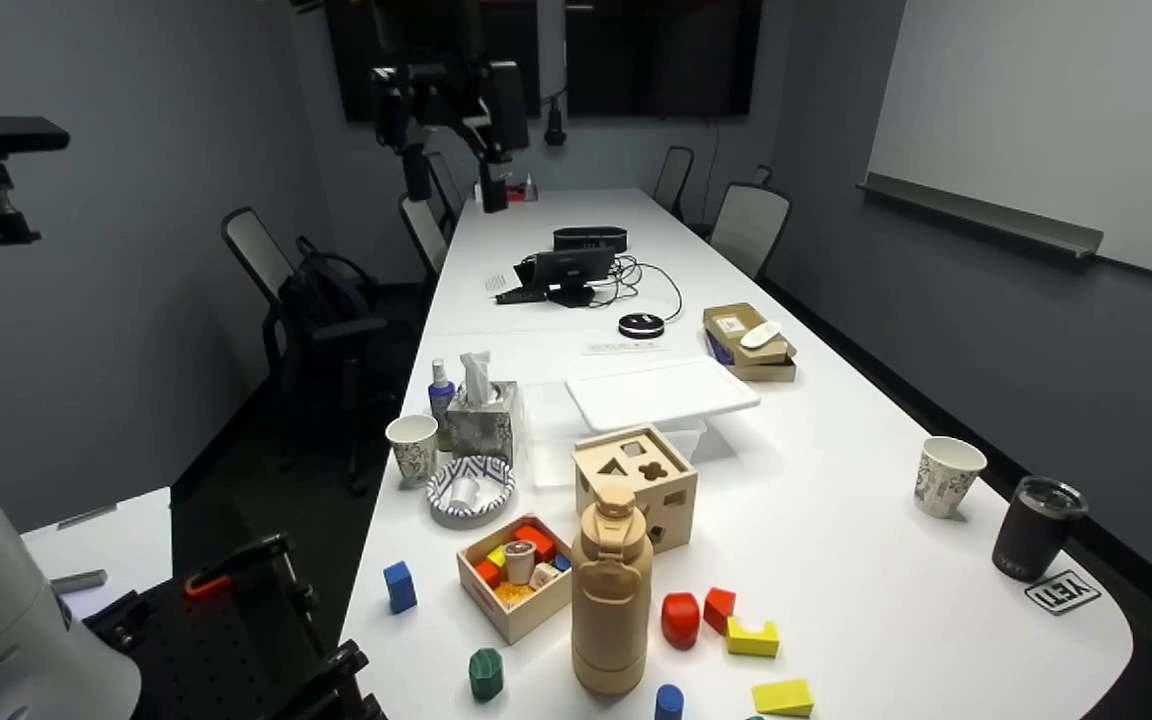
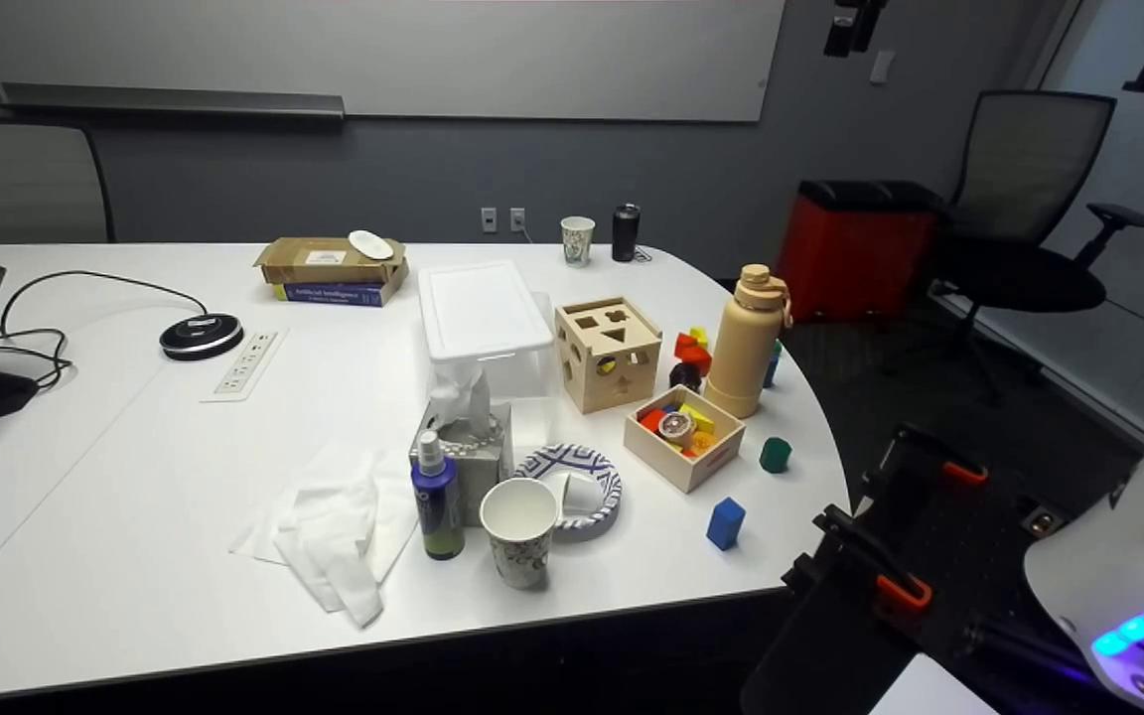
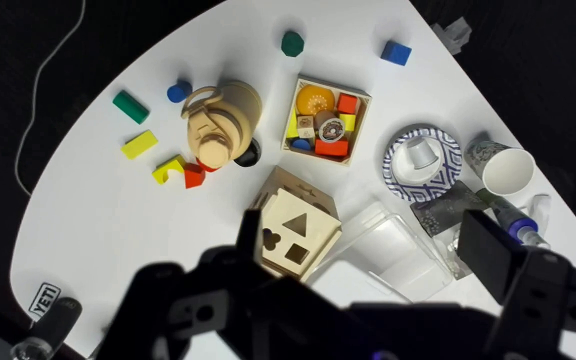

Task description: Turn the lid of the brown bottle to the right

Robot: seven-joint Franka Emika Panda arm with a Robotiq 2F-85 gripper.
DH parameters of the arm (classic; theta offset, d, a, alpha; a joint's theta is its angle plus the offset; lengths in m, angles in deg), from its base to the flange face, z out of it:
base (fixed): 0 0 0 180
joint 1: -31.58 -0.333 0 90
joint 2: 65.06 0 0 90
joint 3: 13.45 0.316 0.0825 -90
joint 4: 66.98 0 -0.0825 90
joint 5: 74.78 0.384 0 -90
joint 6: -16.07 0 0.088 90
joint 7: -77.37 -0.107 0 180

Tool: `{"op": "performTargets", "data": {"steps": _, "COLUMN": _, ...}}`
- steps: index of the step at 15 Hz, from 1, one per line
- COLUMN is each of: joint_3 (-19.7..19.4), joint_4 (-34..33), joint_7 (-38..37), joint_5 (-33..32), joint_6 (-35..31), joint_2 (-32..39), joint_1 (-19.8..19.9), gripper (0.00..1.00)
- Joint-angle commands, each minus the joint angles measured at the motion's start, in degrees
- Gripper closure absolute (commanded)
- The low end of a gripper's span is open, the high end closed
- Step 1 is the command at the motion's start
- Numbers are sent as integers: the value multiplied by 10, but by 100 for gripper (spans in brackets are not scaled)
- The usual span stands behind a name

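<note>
The brown bottle [image 1: 612, 595] partly hides the wooden cube [image 1: 650, 488] in an exterior view.

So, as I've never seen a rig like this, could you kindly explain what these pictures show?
The machine is a robot arm with a two-fingered claw. Two pictures are taken from outside it; the last looks down from its wrist, past the claw's dark fingers. On the white table the brown bottle stands upright with its lid on. Near it are a wooden cube box with shaped holes, loose coloured blocks and an open wooden box with more blocks inside. There are also a tissue box and paper cups. Nothing is held: the claw is open above the table, apart from the bottle.
</note>
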Motion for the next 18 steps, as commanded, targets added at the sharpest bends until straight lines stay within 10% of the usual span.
{"op": "performTargets", "data": {"steps": 1, "joint_3": -35, "joint_4": -68, "joint_7": 51, "joint_5": -6, "joint_6": 2, "joint_2": 101, "joint_1": 19, "gripper": 0}}
{"op": "performTargets", "data": {"steps": 7, "joint_3": -73, "joint_4": -124, "joint_7": 111, "joint_5": 39, "joint_6": -85, "joint_2": 269, "joint_1": 52, "gripper": 0}}
{"op": "performTargets", "data": {"steps": 18, "joint_3": -6, "joint_4": -198, "joint_7": 125, "joint_5": 14, "joint_6": -96, "joint_2": 485, "joint_1": 115, "gripper": 0}}
